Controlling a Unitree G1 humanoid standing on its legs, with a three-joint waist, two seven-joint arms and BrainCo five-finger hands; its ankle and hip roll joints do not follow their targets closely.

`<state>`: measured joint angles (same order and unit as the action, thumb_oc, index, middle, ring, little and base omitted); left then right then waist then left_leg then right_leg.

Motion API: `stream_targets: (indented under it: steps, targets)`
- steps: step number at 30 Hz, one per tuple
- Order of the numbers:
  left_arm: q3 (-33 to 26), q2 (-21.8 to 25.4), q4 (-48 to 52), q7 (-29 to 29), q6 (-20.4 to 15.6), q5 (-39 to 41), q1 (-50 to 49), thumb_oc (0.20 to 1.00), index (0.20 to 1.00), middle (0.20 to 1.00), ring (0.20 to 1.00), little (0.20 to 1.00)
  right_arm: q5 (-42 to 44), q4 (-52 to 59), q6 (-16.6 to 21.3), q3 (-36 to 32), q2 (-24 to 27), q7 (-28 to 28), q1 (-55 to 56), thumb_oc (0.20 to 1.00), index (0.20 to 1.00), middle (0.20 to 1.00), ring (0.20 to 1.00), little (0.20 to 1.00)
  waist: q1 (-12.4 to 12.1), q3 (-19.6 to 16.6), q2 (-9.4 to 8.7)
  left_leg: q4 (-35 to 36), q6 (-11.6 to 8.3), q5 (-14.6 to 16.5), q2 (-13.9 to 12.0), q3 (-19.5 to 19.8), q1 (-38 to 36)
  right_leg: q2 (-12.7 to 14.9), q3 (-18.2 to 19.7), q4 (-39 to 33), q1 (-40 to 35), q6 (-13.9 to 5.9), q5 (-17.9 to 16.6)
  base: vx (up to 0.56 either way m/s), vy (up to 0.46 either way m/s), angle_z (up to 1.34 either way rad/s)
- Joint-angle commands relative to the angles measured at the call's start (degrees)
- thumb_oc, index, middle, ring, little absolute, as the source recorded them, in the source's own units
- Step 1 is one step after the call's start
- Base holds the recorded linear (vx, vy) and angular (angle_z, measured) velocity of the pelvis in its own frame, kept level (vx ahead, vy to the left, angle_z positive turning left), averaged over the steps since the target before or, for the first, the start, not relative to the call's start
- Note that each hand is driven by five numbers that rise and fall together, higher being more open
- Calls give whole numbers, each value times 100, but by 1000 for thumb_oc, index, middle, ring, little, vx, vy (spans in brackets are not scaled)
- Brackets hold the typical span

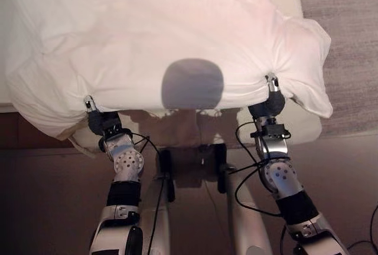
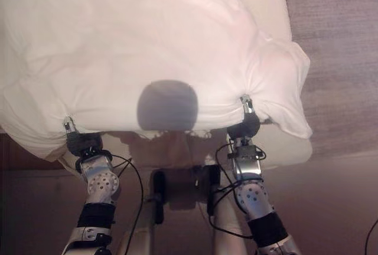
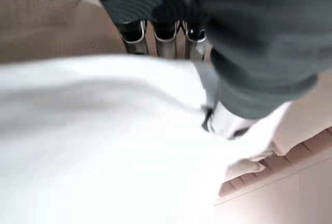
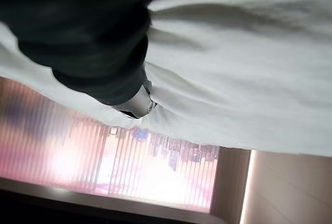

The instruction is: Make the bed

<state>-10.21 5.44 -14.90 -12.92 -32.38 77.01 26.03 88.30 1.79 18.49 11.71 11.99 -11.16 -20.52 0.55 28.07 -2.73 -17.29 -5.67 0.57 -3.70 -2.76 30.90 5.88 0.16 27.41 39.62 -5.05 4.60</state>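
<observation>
**Both hands grip the near edge of one white duvet over the bed**

One duvet (image 1: pixel 159 36) is in view, white, soft and puffy, with broad creases across its top. It is spread over one bed (image 1: pixel 283 128), whose pale mattress corner shows below the duvet on the robot's right. The duvet's right corner bulges past the mattress edge and hangs over it. Beside the bed on that side lies a grey carpet (image 1: pixel 348 42) with a fine ribbed weave.

Two hands hold the duvet's near edge, well apart from each other. The left hand (image 1: pixel 93 112) meets the cloth on the left side of that edge, the right hand (image 1: pixel 271 98) on the right. At each hand the fabric is gathered into tight radiating folds, and the edge between them is pulled roughly straight. In the left wrist view the left hand's fingers (image 3: pixel 158 40) run down into the white cloth and their tips are buried in it, while the thumb presses the fabric from the other side, so the cloth is pinched. In the right wrist view one silver finger of the right hand (image 4: pixel 136 102) curls out from under the dark cover with cloth bunched round it; the rest of that hand is hidden by the cover and the duvet.

The far end of the bed is cut off at the top of the eye views.
</observation>
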Motion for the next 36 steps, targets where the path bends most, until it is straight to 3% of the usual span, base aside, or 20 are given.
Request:
stream_targets:
  steps: [1, 4, 6, 8, 9, 12, 15, 17, 19, 20, 21, 22, 23, 24, 27, 29, 30, 31, 32, 36]
  targets:
    - [-450, 476, 0, -6, -243, -358, -90, 200, 200, 200, 200, 200, -202, 494, 466, -1130, 202, -54, 544, 200, 200, 200, 200, 200, 125, -767, 293, 547, -55, -607, 270, 252, 138, -255, -467, -770, -537, 46, -77, 35, -166, 18]
    - [-452, 425, 42, -3, -251, -478, -211, 200, 200, 200, 200, 200, -119, 130, 443, -1205, 221, 7, 640, 200, 200, 200, 200, 200, 27, -515, 187, -226, -359, -1122, 263, 451, 326, -289, -508, -928, -943, 188, -33, -31, -123, 27]
    - [-515, 383, 213, -145, -340, -624, -262, 200, 200, 200, 200, 200, -133, -82, 437, -1279, 213, 78, 620, 200, 200, 200, 200, 200, -84, -406, 72, -570, -318, -1025, 382, 1020, 271, -306, -418, -839, -1074, 251, 12, -13, -67, 11]
    - [-689, 401, 357, -226, -385, -719, -412, 200, 200, 200, 200, 200, -62, -267, 408, -1309, 217, 81, 639, 200, 200, 200, 200, 200, -62, -411, -5, -158, -196, -970, -97, 1102, -33, -329, -338, -620, -1064, 264, 189, 24, -8, -8]
    - [-824, 449, 502, -278, -445, -811, -532, 200, 200, 200, 200, 200, -33, -424, 447, -1331, 209, 132, 651, 200, 200, 200, 200, 200, -88, -448, -6, 434, -181, -1103, -631, 1200, -304, -304, -249, -420, -992, 174, 252, 9, 82, -1]
    - [-1104, 591, 585, -639, -686, -992, -588, 200, 200, 200, 200, 200, 35, -555, 562, -1417, 148, 281, 624, 200, 200, 200, 200, 200, -204, -516, 57, 1615, -281, -1334, -966, 1694, -682, -346, 102, -136, -768, 31, 300, 42, 280, 14]
    - [-1167, 599, 627, -744, -678, -1080, -625, 200, 200, 200, 200, 200, 71, -649, 640, -1525, 188, 379, 659, 200, 200, 200, 200, 200, -197, -558, 126, 1779, -301, -1365, -1001, 1348, -781, -95, 250, -127, -683, -154, 272, 11, 500, -27]
    - [-1038, 577, 564, -584, -662, -970, -591, 200, 200, 200, 200, 200, -18, -828, 658, -1561, 187, 431, 697, 200, 200, 200, 200, 200, -120, -520, 112, 1194, -191, -811, -813, 1000, -645, 185, 251, -233, -722, -316, 65, -28, 413, -29]
    - [-860, 542, 437, -320, -556, -851, -544, 200, 200, 200, 200, 200, 34, -917, 726, -1696, 57, 367, 661, 200, 200, 200, 200, 200, -71, -455, 49, 20, -147, -220, -349, 747, -239, 659, 387, -787, -883, -565, -530, 11, 758, 8]
    - [-727, 490, 345, -4, -453, -655, -720, 200, 200, 200, 200, 200, -33, -1255, 659, -1767, 56, 393, 665, 200, 200, 200, 200, 200, -101, -501, 51, -533, 126, 369, 70, 672, -54, 1110, 522, -1600, -1168, -738, -1316, 49, 720, 28]
    - [-728, 491, 333, 28, -453, -628, -723, 200, 200, 200, 200, 200, -24, -1273, 656, -1770, 63, 380, 657, 200, 200, 200, 200, 200, -110, -510, 41, -562, 156, 353, 94, 647, -16, 1135, 541, -1699, -1180, -764, -1407, 75, 847, -6]
    - [-766, 416, 202, 181, -425, -396, -800, 200, 200, 200, 200, 200, -40, -1242, 691, -1824, -19, 353, 667, 200, 200, 200, 200, 200, -136, -551, 73, -632, 268, 513, 221, 479, -7, 1448, 525, -2183, -1238, -757, -1969, 60, 557, -40]
    - [-717, 424, 163, 284, -368, -436, -856, 200, 200, 200, 200, 200, -190, -1319, 555, -1815, -26, 310, 670, 200, 200, 200, 200, 200, -219, -591, 104, -714, 351, 662, 250, 305, -32, 1623, 198, -2434, -1258, -688, -2093, 48, 924, -64]
    - [-515, 391, 208, 447, -168, -540, -987, 200, 200, 200, 200, 200, -236, -1552, 476, -1801, -63, 209, 659, 200, 200, 200, 200, 200, -264, -602, 131, -589, 494, 669, 372, 126, -68, 1363, -146, -2353, -1308, -480, -1636, -4, 608, -70]
    - [-351, 360, 293, 499, -67, -678, -1008, 200, 200, 200, 200, 200, -279, -1764, 432, -1755, -32, 178, 647, 200, 200, 200, 200, 200, -189, -589, 152, -306, 579, 557, 531, 38, -195, 935, -217, -1978, -1138, -397, -1237, -57, 453, -90]
    - [-166, 312, 395, 491, 47, -793, -939, 200, 200, 200, 200, 200, -270, -2134, 383, -1715, 7, 162, 630, 200, 200, 200, 200, 200, -85, -481, 59, 26, 656, 453, 831, -30, -451, -164, -218, -1309, -944, -194, -657, -44, 266, -37]
    - [-93, 273, 424, 488, 100, -828, -960, 200, 200, 200, 200, 200, -274, -2186, 356, -1643, -18, 120, 683, 200, 200, 200, 200, 200, -57, -463, 6, 152, 675, 385, 927, -48, -517, -559, -205, -1129, -936, -140, -569, -32, 170, -38]
    - [-93, 271, 434, 481, 102, -834, -967, 200, 200, 200, 200, 200, -272, -2186, 356, -1641, -19, 116, 687, 200, 200, 200, 200, 200, -59, -465, -7, 170, 674, 356, 932, -58, -515, -554, -197, -1119, -919, -132, -582, 6, 50, -27]
    - [53, 256, 401, 428, 174, -967, -942, 200, 200, 200, 200, 200, -282, -2228, 350, -1589, -22, 77, 806, 200, 200, 200, 200, 200, -18, -482, -52, 386, 690, 261, 1136, 42, -620, -1111, 1, -925, -972, -21, -410, 0, 0, 0]
    - [158, 149, 323, 437, 304, -1061, -1038, 200, 200, 200, 200, 200, -382, -2263, 263, -1565, 57, 60, 909, 200, 200, 200, 200, 200, 27, -579, 24, 370, 706, 210, 1267, 137, -524, -1079, 148, -968, -991, 114, -363, -5, -1, 63]
